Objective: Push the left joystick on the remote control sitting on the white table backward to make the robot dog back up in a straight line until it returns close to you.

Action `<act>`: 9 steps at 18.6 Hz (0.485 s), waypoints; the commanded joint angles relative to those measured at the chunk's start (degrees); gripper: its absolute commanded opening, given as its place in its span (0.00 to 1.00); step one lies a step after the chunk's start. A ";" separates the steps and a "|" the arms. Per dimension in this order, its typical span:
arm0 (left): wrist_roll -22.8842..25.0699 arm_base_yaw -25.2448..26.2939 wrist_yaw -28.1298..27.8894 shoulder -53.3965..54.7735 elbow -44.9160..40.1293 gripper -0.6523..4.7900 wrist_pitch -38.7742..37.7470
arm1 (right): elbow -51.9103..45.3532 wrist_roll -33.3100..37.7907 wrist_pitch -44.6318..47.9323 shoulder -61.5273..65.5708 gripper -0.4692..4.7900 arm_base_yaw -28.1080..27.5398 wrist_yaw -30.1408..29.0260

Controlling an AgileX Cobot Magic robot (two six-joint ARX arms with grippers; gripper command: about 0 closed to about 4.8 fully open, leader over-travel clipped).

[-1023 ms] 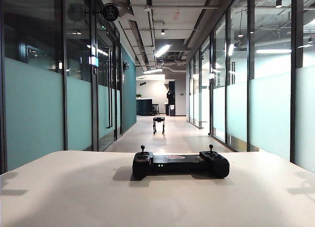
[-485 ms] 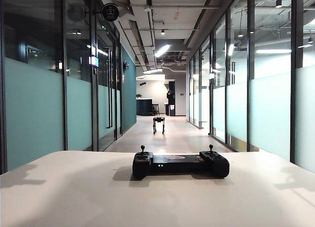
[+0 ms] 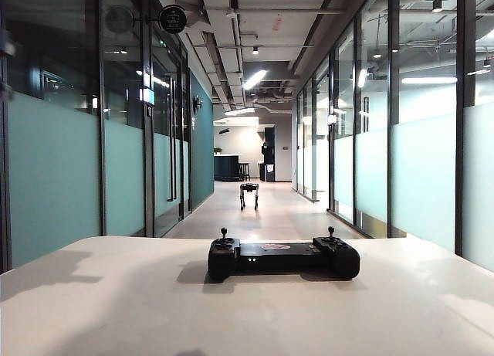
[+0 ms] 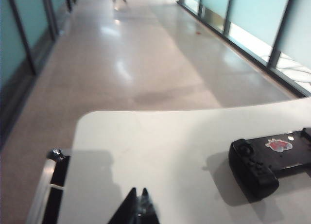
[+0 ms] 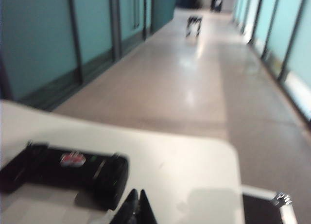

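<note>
On the white tabletop [image 3: 116,310], near the middle of the exterior view, lies the remote control [image 3: 283,259], its two green lights facing the camera. The left joystick [image 3: 224,235] stands upright on its left end, with its twin stick [image 3: 330,232] on the right end. Far down the corridor floor [image 3: 266,213], between glass walls, stands the robot dog [image 3: 248,194], small and well apart from the tabletop. This view shows neither arm nor gripper, only soft shadows at the tabletop's edges.

The left wrist view looks down on the tabletop's left corner and finds the left gripper [image 4: 138,207] high over bare surface, its dark fingers [image 4: 127,209] brought together to a point with no gap visible and nothing between them. The remote control [image 4: 265,161] sits well off to one side of it, untouched; a red-and-white sticker [image 4: 277,144] shows on its flat middle bar, a detail that is only faint from the exterior camera. The joystick cannot be made out clearly here.

The right wrist view, blurred, shows the right gripper [image 5: 135,209] high above the table, its fingers [image 5: 128,210] closed on nothing, well above the bulky grip and apart from it. The same sticker [image 5: 73,159] appears here, and the robot dog [image 5: 194,25] is a dark shape far up the corridor.
</note>
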 commanded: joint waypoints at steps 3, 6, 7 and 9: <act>-0.13 -0.17 6.10 9.20 4.96 0.11 1.75 | 0.28 -0.13 7.89 9.01 0.09 3.56 1.97; -0.15 -0.17 8.44 15.39 7.98 0.11 1.97 | 0.28 -0.09 13.09 15.76 0.09 4.76 1.77; -0.15 -0.17 9.11 17.09 8.85 0.11 2.03 | 0.28 -0.07 15.30 18.36 0.09 4.76 1.51; -0.15 -0.17 9.90 20.87 10.86 0.11 2.16 | 0.28 1.16 19.76 23.21 0.09 4.76 1.55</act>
